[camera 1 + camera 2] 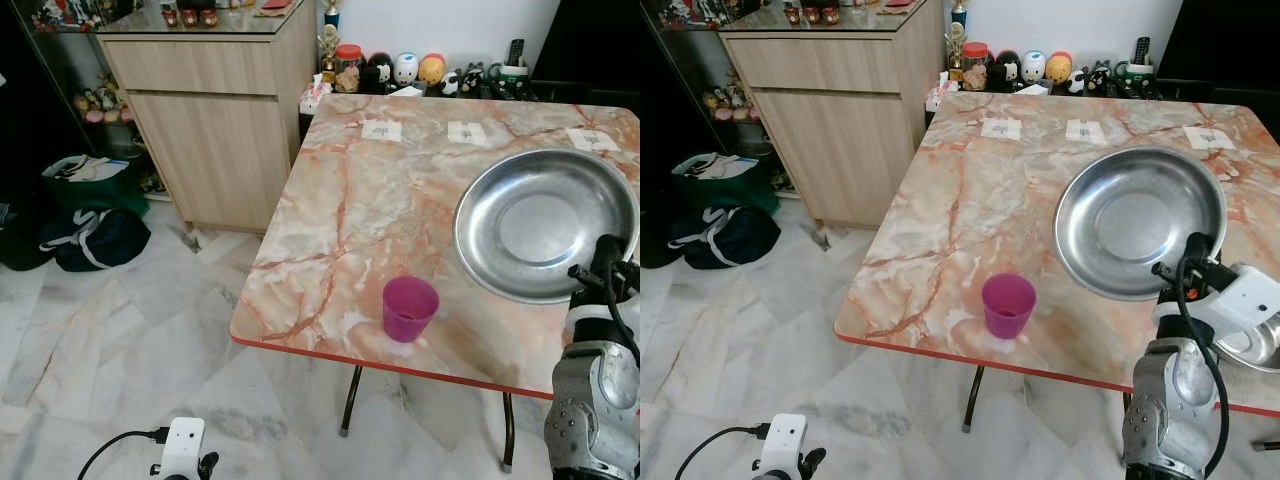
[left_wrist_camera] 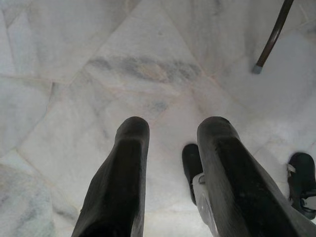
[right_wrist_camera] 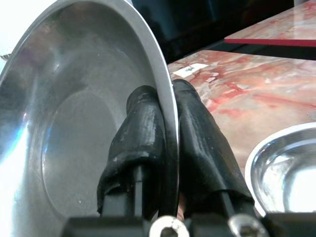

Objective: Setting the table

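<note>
right claw point(image 3: 165, 106) clenched on steel plate point(image 1: 545, 222) rim above marble tabletop point(image 1: 340, 190) | purple cup point(image 1: 410, 309) near front edge | left claw point(image 2: 173, 128) released, over floor

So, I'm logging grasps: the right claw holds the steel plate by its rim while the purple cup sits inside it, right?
Not quite. The right claw does pinch the steel plate by its rim, but the head views show the purple cup on the table, beside the plate.
</note>
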Controlling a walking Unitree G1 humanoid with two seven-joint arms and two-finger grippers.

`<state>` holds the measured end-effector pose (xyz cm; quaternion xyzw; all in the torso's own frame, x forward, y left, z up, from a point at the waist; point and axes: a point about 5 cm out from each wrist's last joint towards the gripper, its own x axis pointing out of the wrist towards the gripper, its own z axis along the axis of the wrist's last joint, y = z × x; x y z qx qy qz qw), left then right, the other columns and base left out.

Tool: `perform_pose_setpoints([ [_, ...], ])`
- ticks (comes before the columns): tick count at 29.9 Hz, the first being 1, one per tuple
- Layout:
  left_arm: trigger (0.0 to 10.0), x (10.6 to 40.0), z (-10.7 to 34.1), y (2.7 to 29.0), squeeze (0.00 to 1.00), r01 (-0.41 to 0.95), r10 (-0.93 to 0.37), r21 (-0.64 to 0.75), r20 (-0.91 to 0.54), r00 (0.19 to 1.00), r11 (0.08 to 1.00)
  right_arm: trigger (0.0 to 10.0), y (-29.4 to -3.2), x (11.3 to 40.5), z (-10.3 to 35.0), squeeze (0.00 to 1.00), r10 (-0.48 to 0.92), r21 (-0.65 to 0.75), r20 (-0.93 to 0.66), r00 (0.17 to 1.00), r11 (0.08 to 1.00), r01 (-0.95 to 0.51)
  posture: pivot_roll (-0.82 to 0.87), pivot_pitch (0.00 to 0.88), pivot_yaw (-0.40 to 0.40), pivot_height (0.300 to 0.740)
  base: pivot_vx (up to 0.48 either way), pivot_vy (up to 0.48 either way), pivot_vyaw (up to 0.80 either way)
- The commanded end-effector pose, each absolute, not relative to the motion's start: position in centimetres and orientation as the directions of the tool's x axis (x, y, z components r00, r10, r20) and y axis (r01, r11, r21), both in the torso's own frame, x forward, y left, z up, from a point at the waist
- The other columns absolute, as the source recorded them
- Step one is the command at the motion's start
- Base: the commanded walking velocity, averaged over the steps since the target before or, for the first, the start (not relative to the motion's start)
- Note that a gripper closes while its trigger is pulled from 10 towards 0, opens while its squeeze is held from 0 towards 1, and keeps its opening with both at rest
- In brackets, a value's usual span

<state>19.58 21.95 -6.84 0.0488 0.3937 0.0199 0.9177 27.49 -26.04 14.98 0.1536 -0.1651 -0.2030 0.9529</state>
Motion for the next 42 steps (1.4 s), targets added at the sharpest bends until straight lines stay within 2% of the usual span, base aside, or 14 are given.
perform_pose_setpoints([
  [1,10.0,19.1,-7.1,22.0,0.00,-0.002,0.081,0.109,-0.727,0.682,0.994,10.0,-25.7,27.5,16.1,0.00,-0.420,0.337,0.309,0.854,0.887,0.315,-0.07,0.009,0.037,0.740,0.000,-0.454,0.00],
  [12,10.0,18.9,-7.3,21.5,0.00,0.016,0.068,0.106,-0.734,0.676,0.994,10.0,-25.7,27.6,16.8,0.00,-0.400,0.303,0.327,0.856,0.902,0.306,-0.08,0.000,0.027,0.740,0.000,-0.450,-0.61],
  [23,10.0,19.1,-7.2,21.3,0.00,0.009,0.072,0.106,-0.732,0.677,0.994,10.0,-25.2,28.1,18.0,0.00,-0.363,0.280,0.359,0.860,0.921,0.272,-0.08,0.019,0.019,0.740,0.000,-0.435,0.00],
  [42,10.0,19.0,-7.3,21.7,0.00,-0.001,0.087,0.116,-0.741,0.665,0.993,10.0,-24.4,28.5,17.5,0.00,-0.350,0.289,0.332,0.876,0.922,0.259,-0.10,0.045,0.045,0.740,0.304,-0.366,0.00],
])
